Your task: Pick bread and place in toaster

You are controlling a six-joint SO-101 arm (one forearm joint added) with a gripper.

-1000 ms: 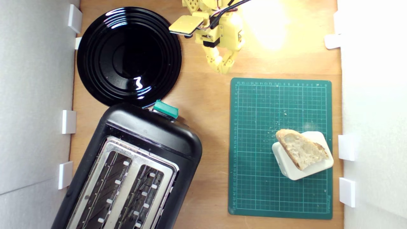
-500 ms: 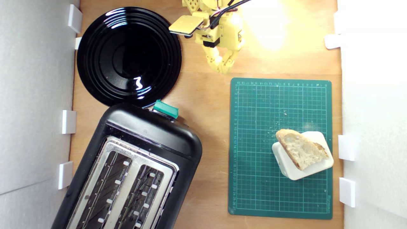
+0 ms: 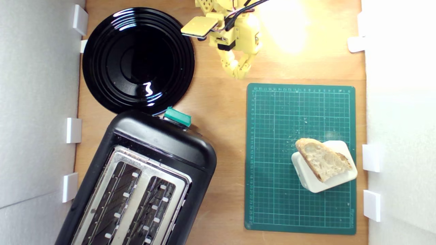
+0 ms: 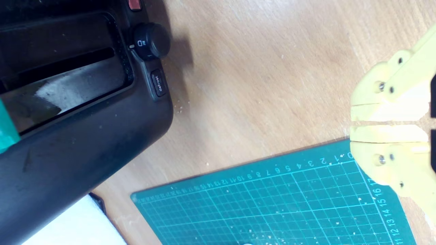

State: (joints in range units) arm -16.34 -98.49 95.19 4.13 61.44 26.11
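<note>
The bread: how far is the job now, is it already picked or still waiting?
Nothing looks done yet. The bread lies on a white block on the green cutting mat, untouched. The gripper is shut and empty, above the mat's far corner, away from the bread. Left: reach it, grasp it, carry it to the toaster, whose two slots are empty, and lower it in.

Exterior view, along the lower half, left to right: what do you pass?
Toaster → bare wooden table → green cutting mat → bread resting on the white block.
</note>
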